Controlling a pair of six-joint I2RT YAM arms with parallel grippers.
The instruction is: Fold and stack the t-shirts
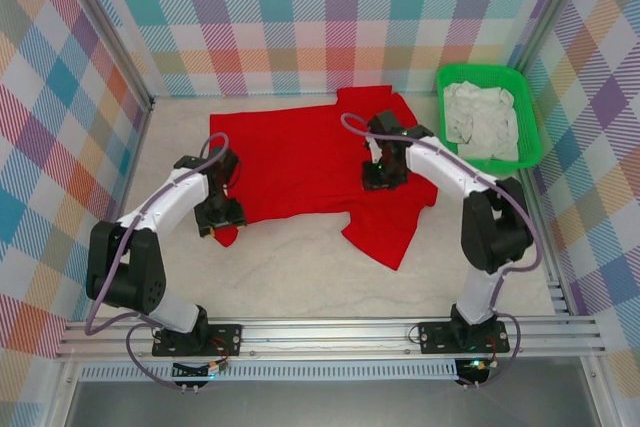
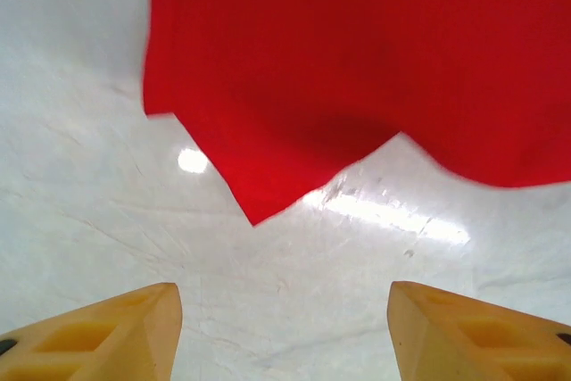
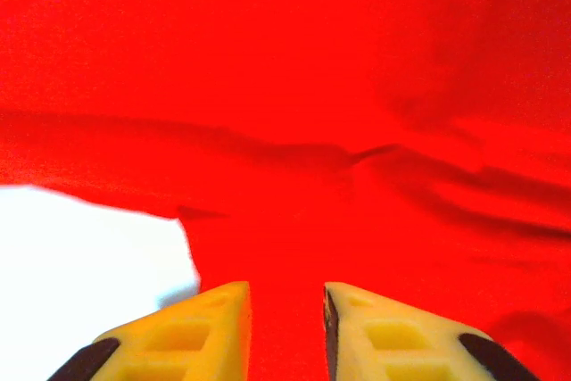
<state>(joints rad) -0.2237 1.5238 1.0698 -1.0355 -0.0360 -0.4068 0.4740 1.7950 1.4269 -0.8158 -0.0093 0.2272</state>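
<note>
Left wrist | left end effector (image 2: 285,310) agape, tee (image 2: 357,60) ahead | right end effector (image 3: 285,305) ajar over tee

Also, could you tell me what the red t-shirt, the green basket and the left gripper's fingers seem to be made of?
The red t-shirt looks like soft matte cloth: it wrinkles and lies limp. The green basket seems rigid plastic, given its mesh walls. The fingers of the left gripper look like moulded yellow plastic with recessed pockets.

Pastel plaid walls (image 1: 300,7) at 9, 12 and 3 o'clock; white crinkled tabletop (image 1: 300,277) with bright glare spots; aluminium rail (image 1: 330,332) along 6 o'clock.
</note>
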